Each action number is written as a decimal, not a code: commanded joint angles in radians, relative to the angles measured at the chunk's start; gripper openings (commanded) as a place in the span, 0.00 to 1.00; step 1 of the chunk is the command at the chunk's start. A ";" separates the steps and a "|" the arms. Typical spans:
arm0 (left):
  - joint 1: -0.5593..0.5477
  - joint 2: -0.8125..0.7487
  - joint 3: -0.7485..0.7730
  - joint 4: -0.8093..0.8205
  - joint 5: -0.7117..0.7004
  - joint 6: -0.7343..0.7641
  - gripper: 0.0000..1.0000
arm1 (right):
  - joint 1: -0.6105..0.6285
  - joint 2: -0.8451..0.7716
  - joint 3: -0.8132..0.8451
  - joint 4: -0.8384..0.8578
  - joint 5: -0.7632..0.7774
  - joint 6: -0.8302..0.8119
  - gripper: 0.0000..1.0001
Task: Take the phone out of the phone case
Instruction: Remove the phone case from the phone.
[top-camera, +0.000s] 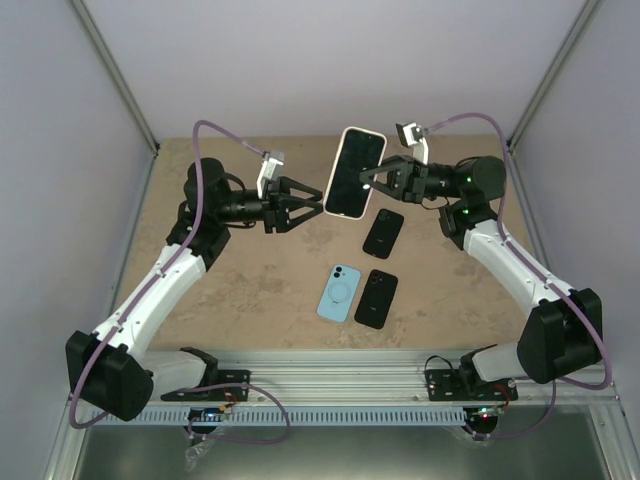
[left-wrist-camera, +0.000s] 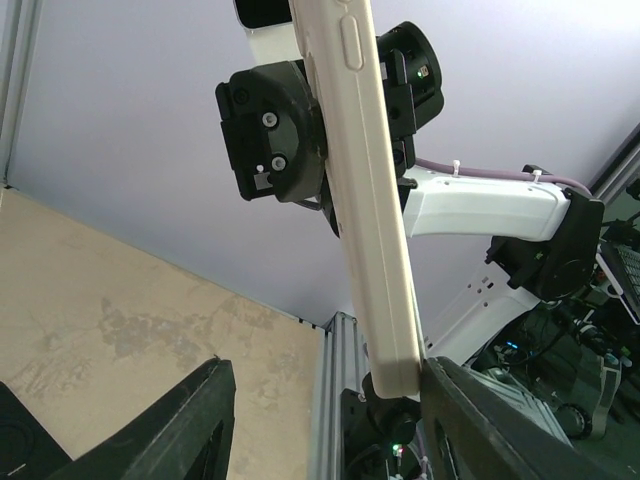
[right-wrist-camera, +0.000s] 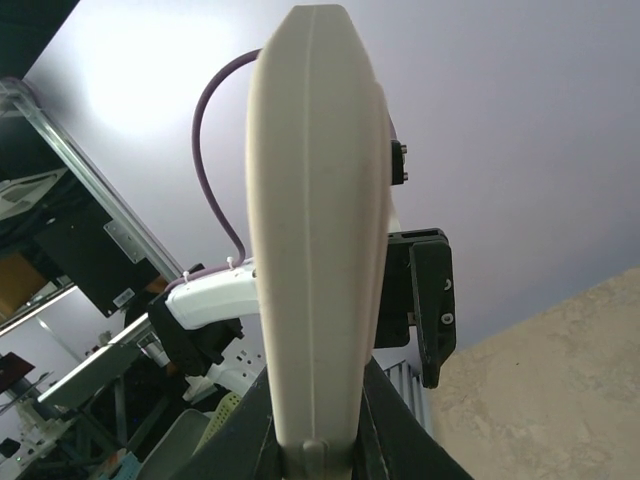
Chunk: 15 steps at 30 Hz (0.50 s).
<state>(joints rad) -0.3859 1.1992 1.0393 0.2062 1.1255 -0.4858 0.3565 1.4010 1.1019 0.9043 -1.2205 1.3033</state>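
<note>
The right claw (top-camera: 374, 181) is clamped on the phone (top-camera: 352, 175), which sits in its white case (left-wrist-camera: 372, 220) and is held above the tabletop (top-camera: 250, 290) at upper centre of the overhead view. The left claw (top-camera: 316, 203) is half open at the case's lower left edge, gripping nothing.

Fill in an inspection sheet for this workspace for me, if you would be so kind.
Surface: tan table, mottled.
Job's things: white cased phone held in the air, screen facing the top camera.
Clutter: black phone, second black phone and blue phone lying flat on the table.
Grippers: right gripper shut on the white cased phone's edge; left gripper open beside its lower end.
Cables: purple left cable and right cable loop above the arms.
Surroundings: plain grey walls, metal frame.
</note>
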 joint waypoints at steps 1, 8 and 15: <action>0.007 -0.005 0.000 -0.024 -0.035 0.035 0.53 | 0.005 -0.017 0.003 0.057 0.022 0.006 0.00; 0.005 -0.014 -0.017 0.023 0.002 0.005 0.59 | 0.004 -0.013 0.003 0.051 0.028 -0.001 0.00; -0.005 -0.012 -0.016 0.015 0.005 0.012 0.61 | 0.004 -0.010 0.006 0.050 0.030 -0.003 0.01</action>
<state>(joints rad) -0.3866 1.1992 1.0325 0.2081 1.1240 -0.4839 0.3569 1.4010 1.0992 0.9043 -1.2194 1.3041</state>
